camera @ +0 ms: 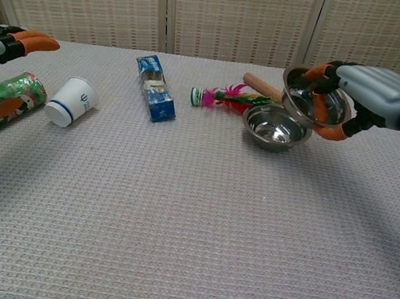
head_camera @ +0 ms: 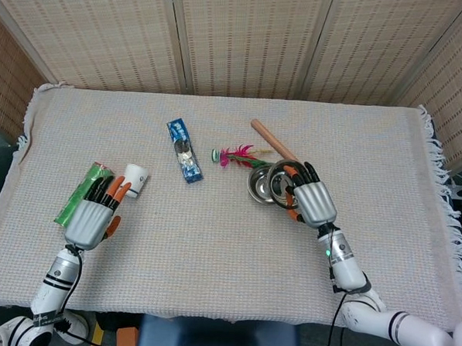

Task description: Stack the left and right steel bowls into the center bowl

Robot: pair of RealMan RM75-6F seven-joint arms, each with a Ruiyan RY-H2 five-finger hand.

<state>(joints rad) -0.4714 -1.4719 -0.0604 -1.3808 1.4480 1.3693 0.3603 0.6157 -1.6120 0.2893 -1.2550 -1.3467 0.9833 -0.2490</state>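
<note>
Presently listed: carried steel bowl (camera: 316, 100), right of centre frame, tilted and raised off the cloth just above the center bowl (camera: 276, 126), its lower rim over that bowl's right edge, presumably lined up for nesting. Right hand (camera: 373, 93): fingers curled over the rim, thumb beneath, gripping it. Rolling pin (camera: 265, 89) and feathered shuttlecock (camera: 218, 96) lie just behind the center bowl. Blue packet (camera: 154, 87) upper left of centre. Paper cup (camera: 71, 102) and green can (camera: 6, 97) at left edge. Left hand (head_camera: 92, 213): fingers apart, holding nothing, beside the can.
</note>
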